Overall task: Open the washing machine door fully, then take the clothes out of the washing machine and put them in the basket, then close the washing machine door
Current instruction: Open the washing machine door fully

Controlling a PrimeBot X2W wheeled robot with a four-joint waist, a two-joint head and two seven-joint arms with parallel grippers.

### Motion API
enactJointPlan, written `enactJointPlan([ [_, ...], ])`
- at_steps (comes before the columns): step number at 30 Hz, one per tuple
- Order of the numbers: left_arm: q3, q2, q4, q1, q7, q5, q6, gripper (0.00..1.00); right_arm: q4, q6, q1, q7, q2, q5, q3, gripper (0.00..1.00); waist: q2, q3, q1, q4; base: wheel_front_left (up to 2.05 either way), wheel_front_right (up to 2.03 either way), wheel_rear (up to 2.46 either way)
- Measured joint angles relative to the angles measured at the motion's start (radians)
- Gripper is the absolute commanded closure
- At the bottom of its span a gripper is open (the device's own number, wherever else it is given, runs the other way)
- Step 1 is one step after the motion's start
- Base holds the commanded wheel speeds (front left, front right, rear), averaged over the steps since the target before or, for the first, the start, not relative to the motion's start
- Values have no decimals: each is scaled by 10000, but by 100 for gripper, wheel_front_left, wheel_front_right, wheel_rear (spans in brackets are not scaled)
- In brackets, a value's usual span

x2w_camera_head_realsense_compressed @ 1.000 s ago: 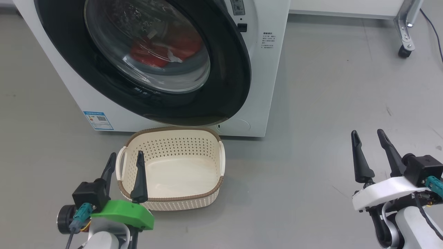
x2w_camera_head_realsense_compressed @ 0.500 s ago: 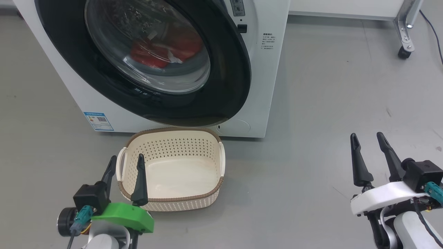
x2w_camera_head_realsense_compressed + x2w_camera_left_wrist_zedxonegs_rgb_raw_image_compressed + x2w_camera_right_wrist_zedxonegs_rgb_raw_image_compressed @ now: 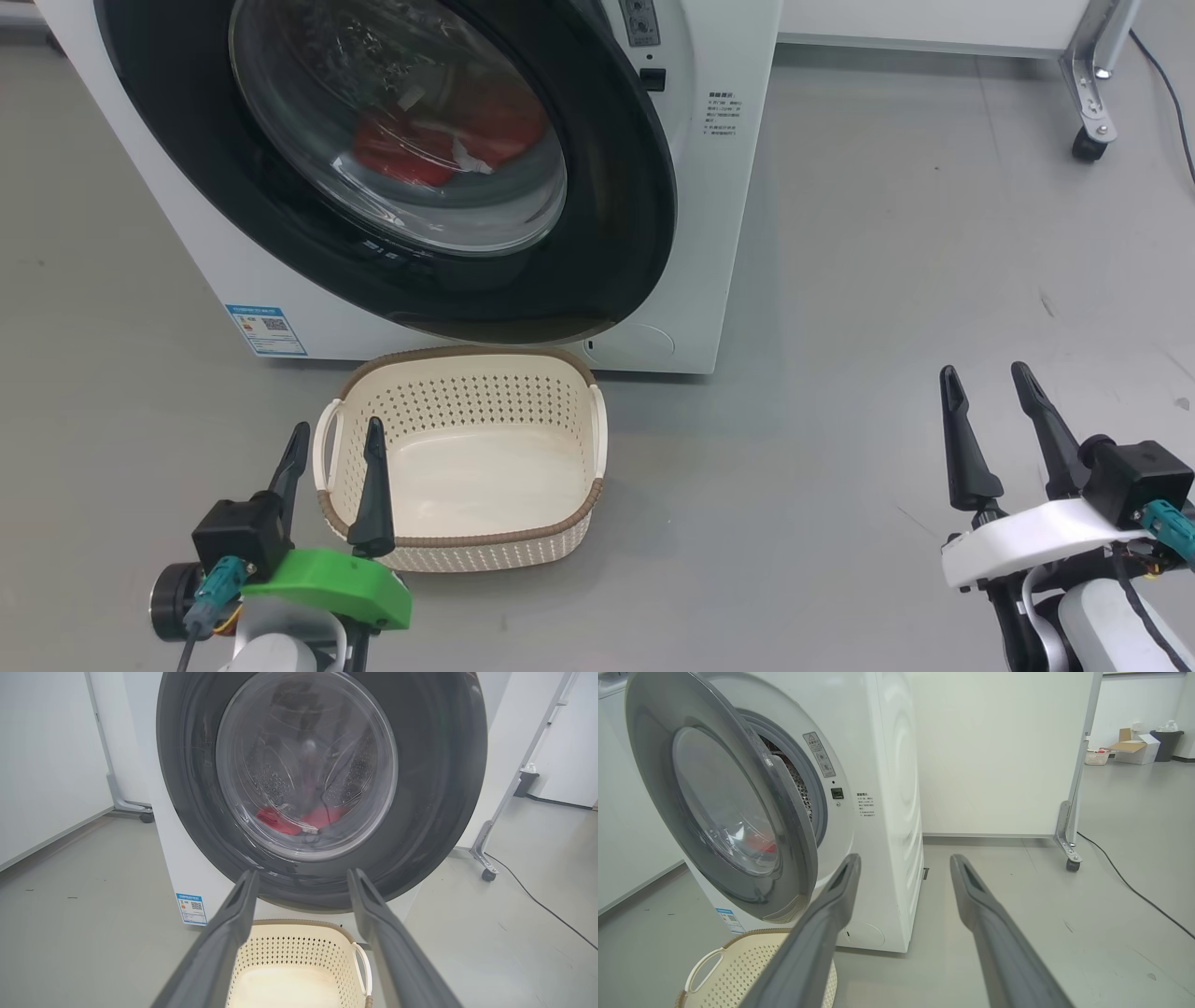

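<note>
Red soft garments with white trim (image 3: 411,154) are sitting in the drum of the big white front-loading washing machine (image 3: 724,233), behind its glossy round black door with the glass bowl (image 3: 621,187), which is only ajar. The cream perforated plastic basket (image 3: 467,397) is empty, just on the near side. The left gripper (image 3: 338,427) and the far-right right gripper (image 3: 983,371) are both spread wide, holding nothing. So basically everything's left to do.

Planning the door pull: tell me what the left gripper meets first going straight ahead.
Probably the door, low down; the left gripper seems to clear the basket, depth unclear.
</note>
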Motion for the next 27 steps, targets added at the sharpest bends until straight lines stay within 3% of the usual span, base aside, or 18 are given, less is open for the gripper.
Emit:
enactJointPlan([
  [27, 46, -10, -29, 3, -2, 86, -75, 0, -443, 0, 152, -33, 63, -157, -192, 0, 0, 226, 0, -27, 0, 0, 0],
])
